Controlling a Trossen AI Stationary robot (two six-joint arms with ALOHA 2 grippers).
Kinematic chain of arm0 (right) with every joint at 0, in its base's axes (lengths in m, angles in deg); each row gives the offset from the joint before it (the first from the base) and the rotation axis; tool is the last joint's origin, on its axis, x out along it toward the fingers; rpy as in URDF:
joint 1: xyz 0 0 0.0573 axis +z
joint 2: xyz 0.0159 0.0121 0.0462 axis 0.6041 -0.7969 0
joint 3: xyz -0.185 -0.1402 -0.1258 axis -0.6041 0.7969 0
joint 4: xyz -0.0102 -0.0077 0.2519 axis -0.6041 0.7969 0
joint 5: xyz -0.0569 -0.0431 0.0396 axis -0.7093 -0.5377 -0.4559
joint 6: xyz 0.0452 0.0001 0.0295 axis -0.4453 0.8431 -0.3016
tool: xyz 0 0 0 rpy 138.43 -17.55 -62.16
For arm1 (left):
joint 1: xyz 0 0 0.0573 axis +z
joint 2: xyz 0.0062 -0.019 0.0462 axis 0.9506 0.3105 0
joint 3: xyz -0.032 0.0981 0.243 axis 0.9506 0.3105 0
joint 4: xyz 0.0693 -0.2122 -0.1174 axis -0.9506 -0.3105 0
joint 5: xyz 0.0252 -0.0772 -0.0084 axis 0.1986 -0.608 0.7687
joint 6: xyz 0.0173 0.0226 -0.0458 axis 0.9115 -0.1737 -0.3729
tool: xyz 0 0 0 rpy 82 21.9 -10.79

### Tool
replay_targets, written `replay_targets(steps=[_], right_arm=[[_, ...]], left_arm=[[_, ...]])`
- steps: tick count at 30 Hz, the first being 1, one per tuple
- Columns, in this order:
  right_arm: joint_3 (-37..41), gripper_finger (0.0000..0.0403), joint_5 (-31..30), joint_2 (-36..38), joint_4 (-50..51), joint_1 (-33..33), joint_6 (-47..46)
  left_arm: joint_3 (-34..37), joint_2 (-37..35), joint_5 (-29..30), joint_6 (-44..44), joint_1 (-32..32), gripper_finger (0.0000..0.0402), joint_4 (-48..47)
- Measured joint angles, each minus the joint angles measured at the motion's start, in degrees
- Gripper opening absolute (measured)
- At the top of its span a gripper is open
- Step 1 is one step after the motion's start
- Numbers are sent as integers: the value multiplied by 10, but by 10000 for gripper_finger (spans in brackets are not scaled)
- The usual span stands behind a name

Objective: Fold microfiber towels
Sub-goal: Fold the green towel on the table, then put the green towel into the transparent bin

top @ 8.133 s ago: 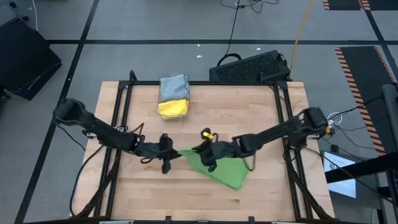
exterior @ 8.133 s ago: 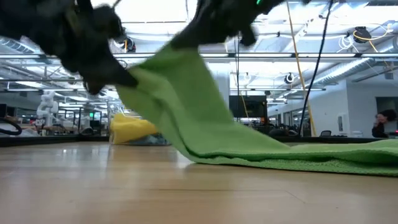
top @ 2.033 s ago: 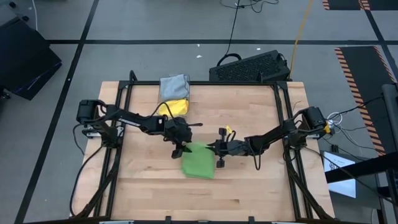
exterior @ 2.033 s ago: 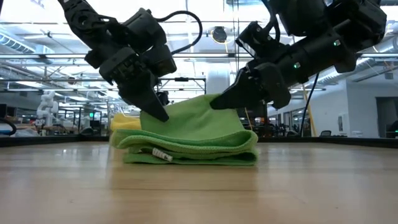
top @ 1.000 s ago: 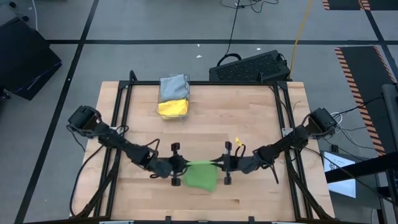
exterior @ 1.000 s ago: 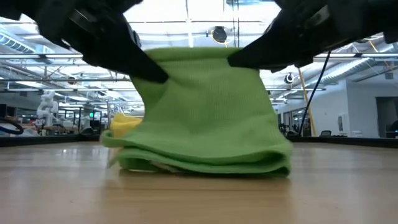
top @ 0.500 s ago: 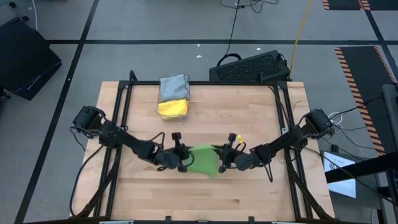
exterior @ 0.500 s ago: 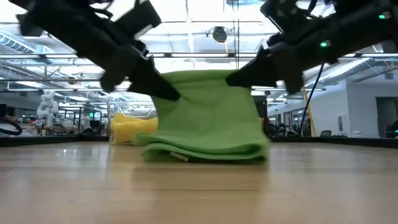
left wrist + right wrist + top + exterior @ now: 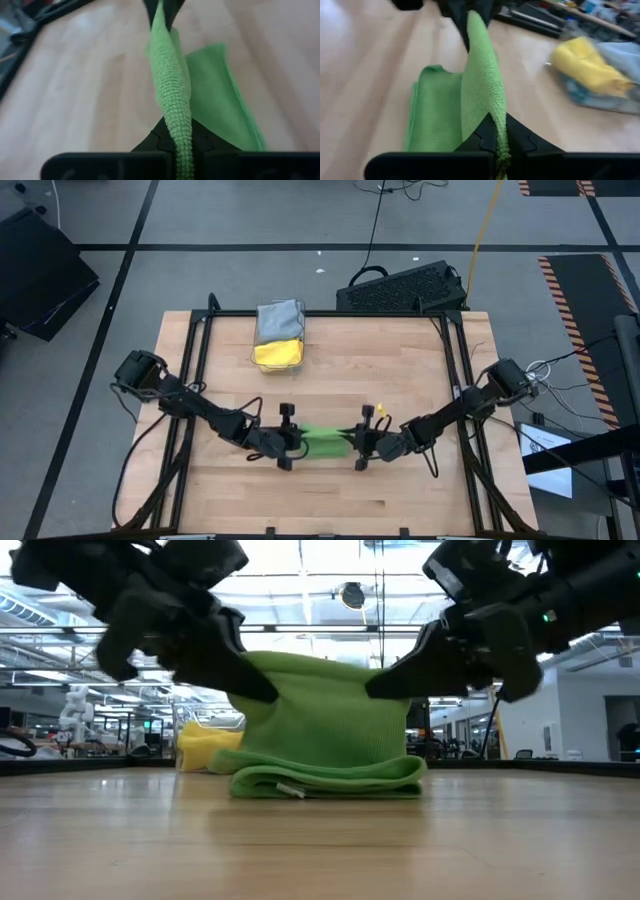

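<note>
Claws first: your left claw (image 9: pixel 290 442) and right claw (image 9: pixel 358 444) face each other across the middle of the worktop (image 9: pixel 400 370), toward its near half, each clenched on one end of the same raised edge of the green towel (image 9: pixel 324 442). The wrist views confirm it, with the cloth edge running straight from one pair of fingers to the other.

Towel position: lower layers lie folded flat on the worktop, and the gripped edge stands above them as a taut ridge, seen plainly in the low view.

Key relation: the ridge's long axis runs left to right, directly along the line between the two claws. Neither arm is nearer, since each holds its own end. From above, the flat layers also show between the claws, on the near side of the ridge.

Judgement: the coming move looks like laying this edge over, so carry both claws together, square to the ridge, keeping them level. If one leads, the fold will likely skew.

Elsewhere: the bin (image 9: pixel 277 356) with yellow and grey towels (image 9: pixel 280 321) sits at the far left, well apart.
</note>
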Motion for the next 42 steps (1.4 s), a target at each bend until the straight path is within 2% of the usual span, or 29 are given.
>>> replay_targets(steps=[7,10,15,18,23,28,30,32,34,42], right_arm=[[0,5,19,-44,-33,10,-8],[0,12,48,-47,-33,9,-23],[2,48,72,-47,-20,10,-51],[2,86,83,-46,-21,13,-63],[2,163,149,-25,-15,14,-105],[1,216,243,-13,-1,12,-162],[1,225,266,-13,-2,12,-169],[1,227,267,-13,-5,14,-169],[1,223,257,-13,-2,14,-168],[24,196,251,-9,-2,21,-166]], left_arm=[[0,40,-34,-33,-14,10,1],[0,59,-51,-55,-14,21,11],[1,75,-82,-115,-16,92,18],[1,73,-82,-156,-18,147,18],[1,43,-90,-164,-28,215,22],[0,-13,-101,-157,-31,246,23],[0,-29,-83,-159,-26,251,25],[0,-33,-47,-180,-8,254,29],[0,-30,-43,-202,20,255,32],[-6,31,-225,-223,129,255,51]])
